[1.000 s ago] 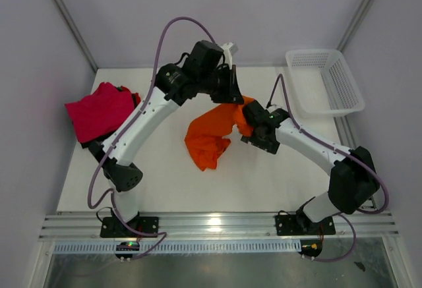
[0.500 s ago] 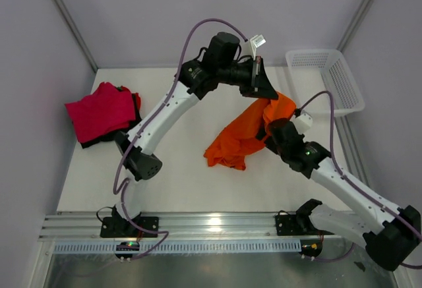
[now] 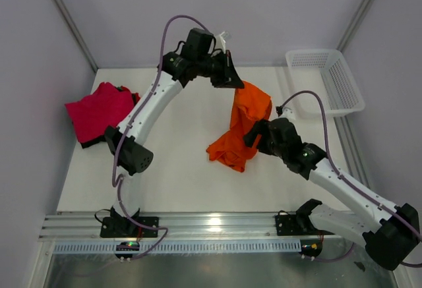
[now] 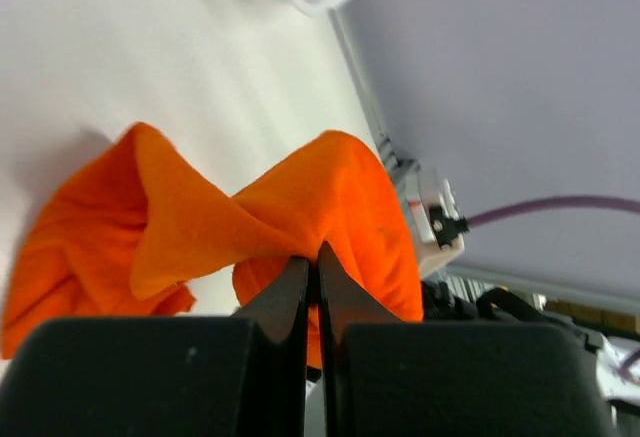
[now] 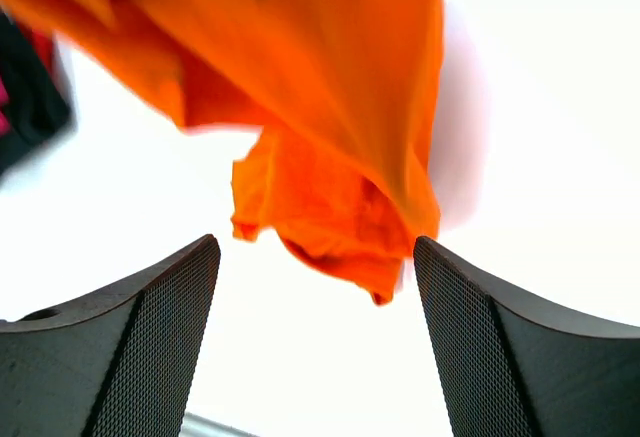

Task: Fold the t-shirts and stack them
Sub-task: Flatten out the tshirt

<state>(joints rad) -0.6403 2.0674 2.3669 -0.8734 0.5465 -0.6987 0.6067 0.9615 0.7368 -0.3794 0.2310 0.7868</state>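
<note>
The orange t-shirt [image 3: 241, 128] hangs in a long drape from my left gripper [image 3: 232, 84], which is shut on its top edge near the table's back; its lower part rests bunched on the table. In the left wrist view the black jaws pinch the orange t-shirt [image 4: 200, 227] between them at the left gripper [image 4: 312, 262]. My right gripper [image 3: 253, 134] stands open beside the shirt's lower right side. From the right wrist, the orange t-shirt [image 5: 330, 127] dangles ahead of the right gripper [image 5: 315, 257], nothing between its pads. The magenta-pink t-shirt [image 3: 99, 111] lies at the left edge on the black t-shirt [image 3: 92, 144].
A white mesh basket [image 3: 325, 82] stands at the back right corner. Grey walls close the table on three sides, and a metal rail [image 3: 211, 224] runs along the near edge by the arm bases.
My left gripper has swung back left and toward the rear with the orange t-shirt, stretching it upright. The right gripper has risen a little beside the shirt's lower part, still open.
</note>
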